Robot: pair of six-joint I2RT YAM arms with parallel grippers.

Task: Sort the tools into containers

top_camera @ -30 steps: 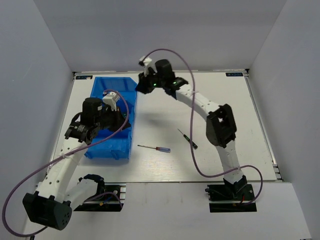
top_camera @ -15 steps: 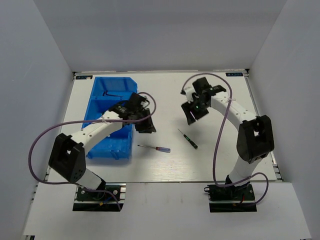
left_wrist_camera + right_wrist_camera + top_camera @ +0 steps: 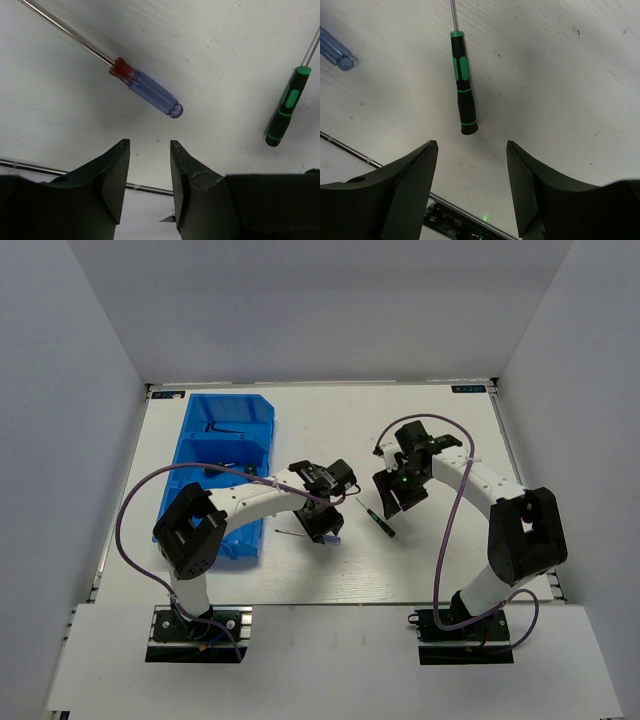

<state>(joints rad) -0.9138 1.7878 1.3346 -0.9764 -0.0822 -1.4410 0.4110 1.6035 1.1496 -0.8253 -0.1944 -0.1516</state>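
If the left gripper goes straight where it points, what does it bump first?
Probably the blue-handled screwdriver, lying on the table just ahead of the left gripper, whose jaws are open. Depth is hard to judge.

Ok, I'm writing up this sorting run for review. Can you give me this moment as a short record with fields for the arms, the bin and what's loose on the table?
left gripper: open, empty, just above the blue-handled screwdriver
right gripper: open, empty, just above the black-green screwdriver
loose on table: both thin screwdrivers, lying flat and apart
blue bin: far left of table; one bent hex key in its far compartment; other contents too unclear to tell
likely next move: each arm lowers and grips its screwdriver
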